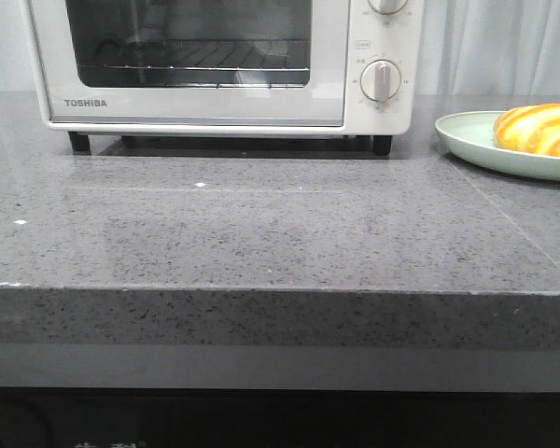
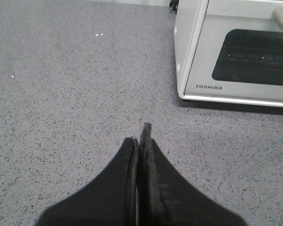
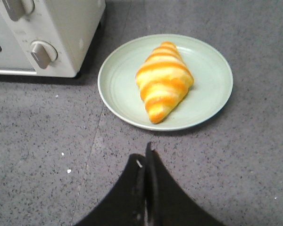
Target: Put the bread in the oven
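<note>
The bread, a golden-yellow bun with orange-brown stripes, lies on a pale green plate at the right of the counter. It also shows in the right wrist view on the plate. The white TOSHIBA oven stands at the back with its glass door closed; it shows in the left wrist view and the right wrist view. My left gripper is shut and empty above bare counter, short of the oven. My right gripper is shut and empty, short of the plate. Neither gripper shows in the front view.
The grey speckled stone counter runs from the oven to a front edge. The oven's round knobs sit on its right side, close to the plate. A white curtain hangs behind.
</note>
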### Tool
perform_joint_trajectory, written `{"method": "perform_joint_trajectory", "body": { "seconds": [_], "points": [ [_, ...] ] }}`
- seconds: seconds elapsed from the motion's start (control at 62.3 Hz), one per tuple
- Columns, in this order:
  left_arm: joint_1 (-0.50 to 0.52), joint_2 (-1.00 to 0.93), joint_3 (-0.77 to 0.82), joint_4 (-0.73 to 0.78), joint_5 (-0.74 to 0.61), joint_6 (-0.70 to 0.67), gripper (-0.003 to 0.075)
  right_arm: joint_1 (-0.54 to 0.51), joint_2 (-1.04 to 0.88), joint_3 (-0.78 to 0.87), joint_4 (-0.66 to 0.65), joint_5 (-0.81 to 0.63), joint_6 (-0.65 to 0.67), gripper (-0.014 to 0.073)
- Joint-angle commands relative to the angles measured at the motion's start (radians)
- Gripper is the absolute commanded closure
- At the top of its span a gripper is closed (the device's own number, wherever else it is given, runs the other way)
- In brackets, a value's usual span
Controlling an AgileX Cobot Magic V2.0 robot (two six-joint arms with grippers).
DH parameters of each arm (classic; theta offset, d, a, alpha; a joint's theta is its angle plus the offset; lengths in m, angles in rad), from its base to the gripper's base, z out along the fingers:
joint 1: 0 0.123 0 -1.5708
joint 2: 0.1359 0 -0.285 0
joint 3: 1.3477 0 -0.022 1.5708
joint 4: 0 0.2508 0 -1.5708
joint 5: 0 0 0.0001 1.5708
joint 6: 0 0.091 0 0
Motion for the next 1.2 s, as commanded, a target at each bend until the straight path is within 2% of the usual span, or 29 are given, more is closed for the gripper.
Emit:
{"method": "perform_joint_trajectory", "body": {
  "seconds": [0.0,0.096,0.16,0.225,0.289,0.385,0.465,0.513,0.738,0.979,1.187],
  "points": [
    [0.002,0.034,-0.028,0.022,-0.073,0.008,0.0738,-0.003,0.025,-0.033,-0.020,-0.049,-0.012,0.0664],
    [0.002,0.056,-0.028,0.059,-0.074,0.008,0.0738,-0.003,0.037,-0.033,-0.070,-0.037,-0.014,0.0657],
    [0.002,0.064,-0.028,0.061,-0.074,0.008,0.0738,-0.003,0.037,-0.033,-0.089,-0.029,-0.014,0.0616],
    [0.002,0.067,-0.028,0.061,-0.074,0.008,0.0738,-0.003,0.037,-0.033,-0.089,-0.029,-0.014,0.0526],
    [0.002,0.069,-0.028,0.057,-0.074,0.008,0.0738,-0.003,0.037,-0.033,-0.089,-0.028,-0.014,0.0398],
    [0.002,0.076,-0.028,0.057,-0.074,0.008,0.0738,-0.003,0.037,-0.033,-0.088,-0.027,-0.014,0.0152],
    [0.002,0.076,-0.028,0.055,-0.074,0.008,0.0738,-0.003,0.037,-0.033,-0.084,-0.021,-0.014,0.0025],
    [0.002,0.076,-0.028,0.055,-0.074,0.008,0.0738,-0.003,0.037,-0.033,-0.083,-0.015,-0.014,-0.0019],
    [-0.024,0.076,-0.028,0.031,-0.074,0.014,0.0738,-0.003,0.037,-0.036,-0.046,-0.018,-0.014,-0.0027],
    [-0.244,0.076,-0.032,0.031,-0.098,0.040,0.0738,-0.003,0.144,-0.145,-0.041,0.063,0.009,-0.0027],
    [-0.414,0.076,-0.032,0.019,-0.174,0.040,0.0738,-0.003,0.281,-0.264,-0.041,0.153,0.009,-0.0027]
  ]
}}
